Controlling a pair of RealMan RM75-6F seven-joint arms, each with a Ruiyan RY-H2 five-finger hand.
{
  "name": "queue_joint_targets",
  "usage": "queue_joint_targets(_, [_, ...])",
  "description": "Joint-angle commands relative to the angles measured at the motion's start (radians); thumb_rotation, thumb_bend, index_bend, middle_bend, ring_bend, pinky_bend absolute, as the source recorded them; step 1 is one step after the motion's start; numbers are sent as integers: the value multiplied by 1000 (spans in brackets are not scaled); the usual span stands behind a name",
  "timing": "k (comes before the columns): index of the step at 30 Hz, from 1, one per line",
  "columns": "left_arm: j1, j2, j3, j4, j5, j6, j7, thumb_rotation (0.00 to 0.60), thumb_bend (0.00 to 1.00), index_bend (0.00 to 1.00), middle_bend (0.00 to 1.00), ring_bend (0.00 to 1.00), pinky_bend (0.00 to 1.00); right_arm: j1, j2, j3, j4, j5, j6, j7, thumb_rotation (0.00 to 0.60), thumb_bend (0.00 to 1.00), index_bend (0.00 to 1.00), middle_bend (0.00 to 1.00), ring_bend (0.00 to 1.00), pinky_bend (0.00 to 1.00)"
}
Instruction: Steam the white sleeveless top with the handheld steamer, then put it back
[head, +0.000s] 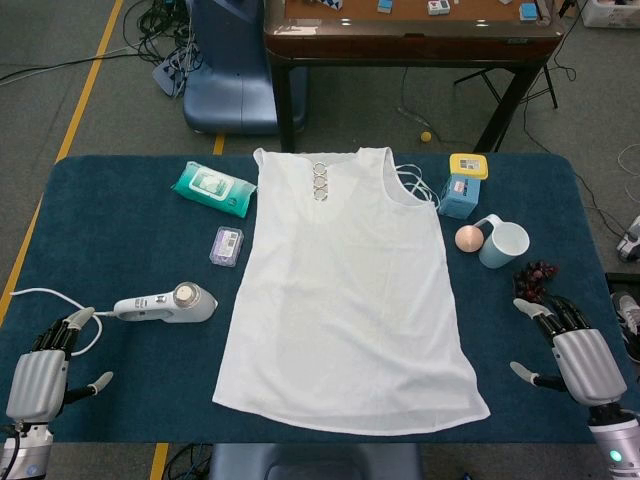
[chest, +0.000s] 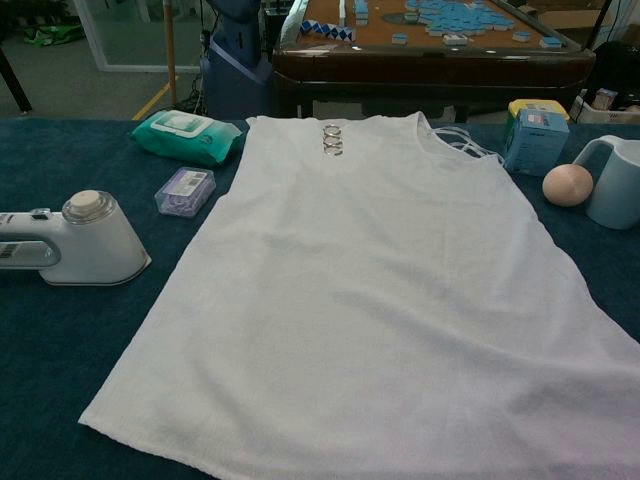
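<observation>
The white sleeveless top (head: 345, 290) (chest: 380, 290) lies flat in the middle of the dark blue table (head: 120, 250), neckline away from me, with metal rings at the collar. The white handheld steamer (head: 168, 304) (chest: 75, 245) lies on its side left of the top, its cord trailing toward the left edge. My left hand (head: 45, 365) hovers at the near left corner, fingers apart and holding nothing, just short of the steamer's handle. My right hand (head: 575, 350) sits at the near right corner, fingers spread and empty. Neither hand appears in the chest view.
A green wipes pack (head: 212, 188) and a small purple packet (head: 227, 246) lie left of the top. Right of it stand a blue and yellow box (head: 463, 186), a peach ball (head: 469, 238), a light blue mug (head: 503, 244) and a dark cluster (head: 537, 279).
</observation>
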Motion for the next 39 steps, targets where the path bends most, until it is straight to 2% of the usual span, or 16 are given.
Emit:
queue_joint_targets(1, [0,0,-1,0,-1,0,1,600,44,130,174,148,200,1,1,1,0,0,1,-1,600,143,180,273,117,115])
queue_joint_targets(6, [-1,2,-5,-1,-4,0,-2,600,44,130,174,148,200,4,10,9,-3,-8,12,-11,600,143,180,273,117,114])
queue_joint_targets(11, [-16,5,-23,-7,-6,-5,-2,600,44,130,174,148,200,9,42,40,-26,-16,50,-51,600,143,180,272,117,114])
queue_joint_targets(19, [-90,-4,-65,-9,-45,-99,36,600,44,130,174,148,200,14,114,90,-110,14,78,-119,600,143,180,254,117,115])
queue_joint_targets(32, [-216,-90,-113,46,-125,-250,105,600,43,125,174,148,200,3,120,80,-108,36,63,-89,600,143,180,249,117,115])
queue_joint_targets(39, [-264,-151,-125,115,-164,-299,113,600,42,126,174,148,200,-9,122,73,-98,44,65,-72,600,143,180,249,117,115])
